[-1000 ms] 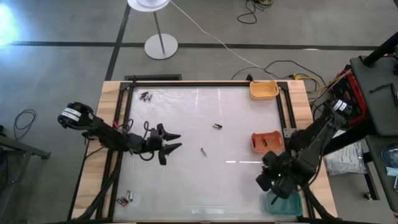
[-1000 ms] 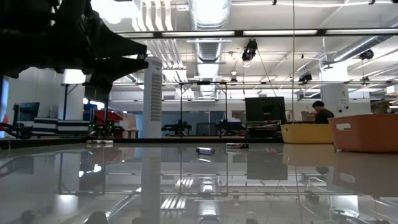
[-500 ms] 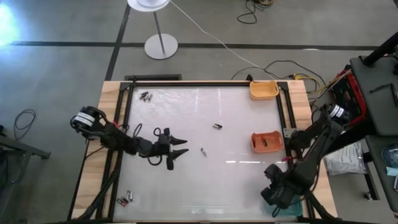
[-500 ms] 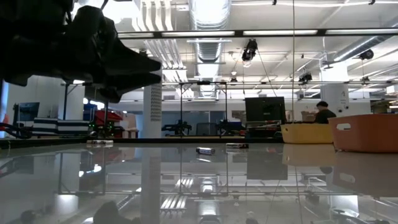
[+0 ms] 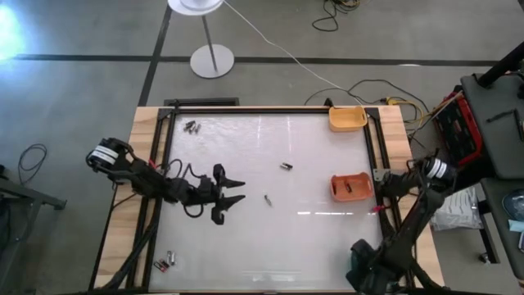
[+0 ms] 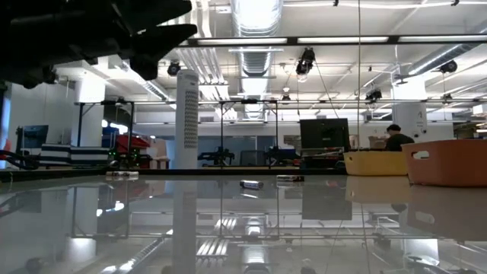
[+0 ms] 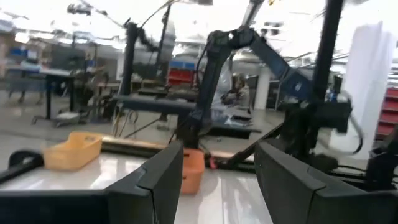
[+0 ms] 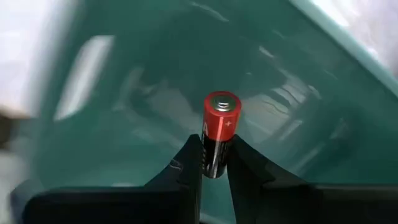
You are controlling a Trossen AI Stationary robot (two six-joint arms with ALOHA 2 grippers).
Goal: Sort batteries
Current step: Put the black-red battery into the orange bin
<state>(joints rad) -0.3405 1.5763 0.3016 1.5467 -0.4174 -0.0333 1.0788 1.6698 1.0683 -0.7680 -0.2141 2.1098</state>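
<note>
While clamped on a red-and-black battery (image 8: 216, 134) over the teal tray (image 8: 124, 112), right gripper (image 8: 211, 171) due to release; left gripper (image 5: 233, 191) part open, empty.

The right gripper (image 8: 213, 167) is moved toward 6 o'clock, down over the teal tray (image 8: 124, 124) at the table's near right corner; the left gripper (image 5: 229, 199) is shifted slightly toward 3 o'clock and raised

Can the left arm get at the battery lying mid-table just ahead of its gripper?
Probably yes. The left gripper hovers open, the battery lies alone on bare table, and the right gripper is away at the teal tray.
</note>
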